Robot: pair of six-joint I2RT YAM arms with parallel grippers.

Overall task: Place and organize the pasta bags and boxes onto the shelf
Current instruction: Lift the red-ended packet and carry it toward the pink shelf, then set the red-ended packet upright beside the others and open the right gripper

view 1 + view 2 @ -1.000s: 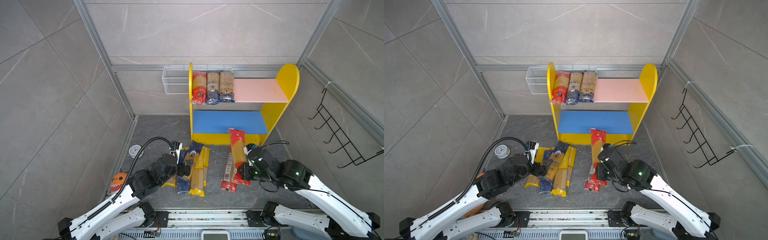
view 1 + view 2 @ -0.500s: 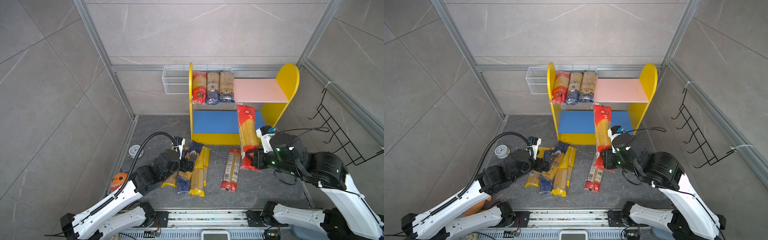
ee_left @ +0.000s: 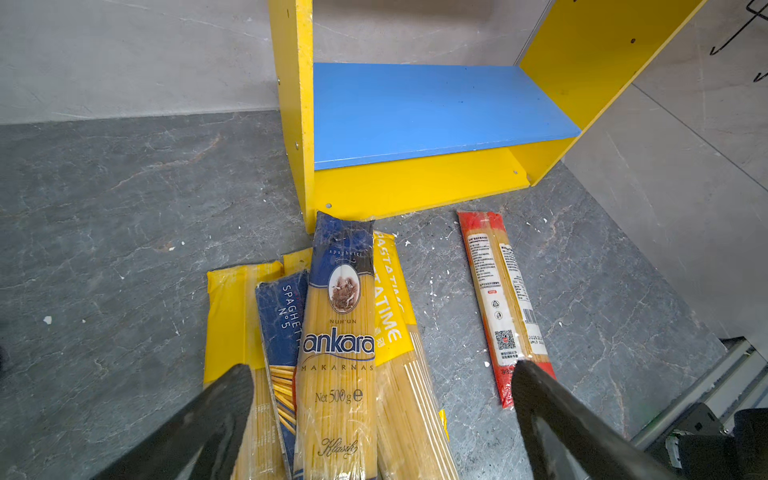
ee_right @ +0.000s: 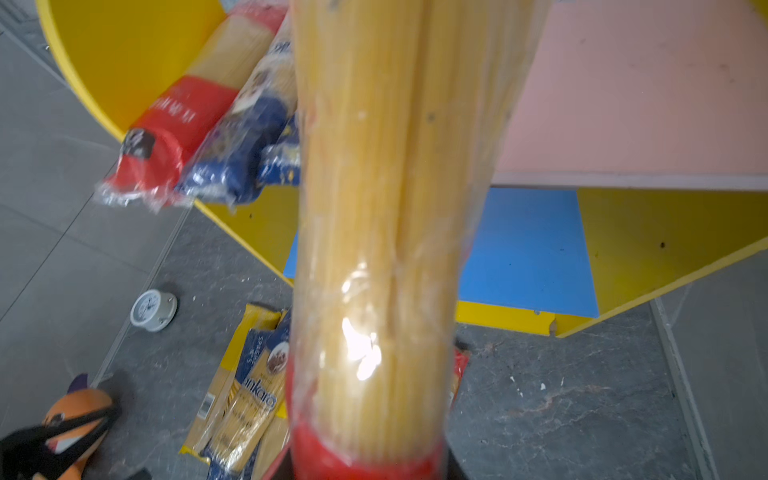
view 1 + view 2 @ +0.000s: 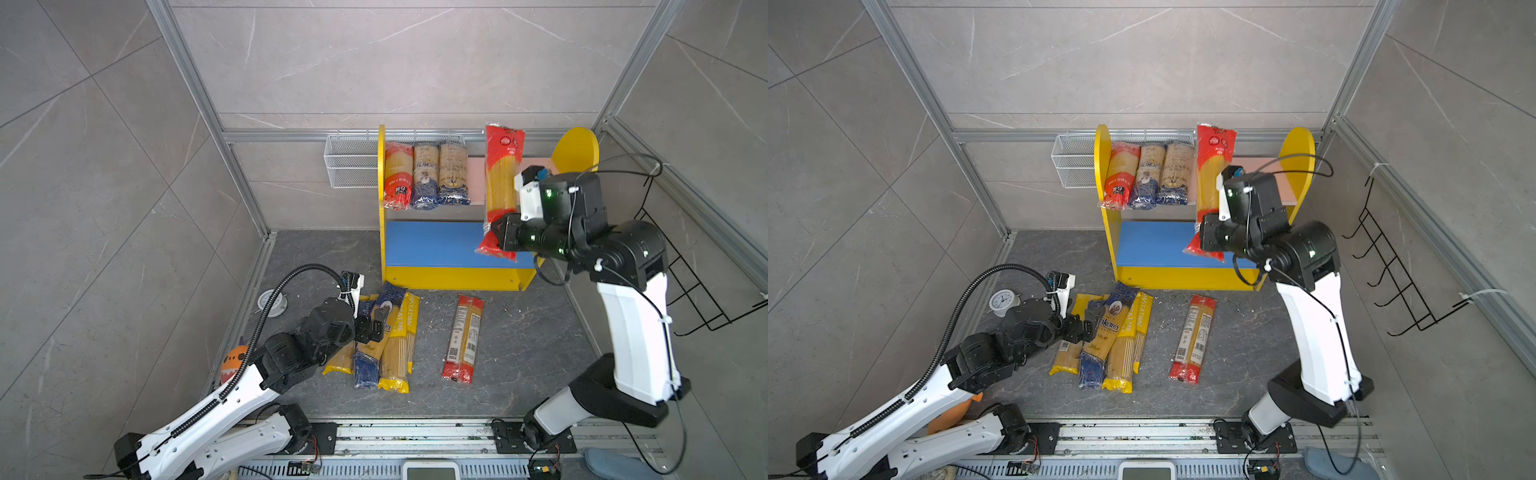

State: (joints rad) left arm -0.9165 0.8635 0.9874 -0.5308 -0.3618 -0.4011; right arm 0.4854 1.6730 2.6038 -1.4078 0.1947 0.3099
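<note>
In both top views, three packs (image 5: 424,176) are laid on the shelf's (image 5: 381,249) pink board (image 5: 477,178); a fourth pack (image 5: 500,183) is held upright before it, the right jaws clamped near its lower end. In the left wrist view, the left jaws are spread above the pile (image 3: 338,332) on the desk (image 3: 104,208). In the right wrist view, that board's free part is seen unobstructed.

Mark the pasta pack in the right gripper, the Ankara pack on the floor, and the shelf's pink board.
held pack (image 5: 500,187): a top view, clear middle.
Ankara pack (image 3: 338,345): left wrist view, its logo.
pink board (image 4: 631,91): right wrist view, bare surface.
</note>
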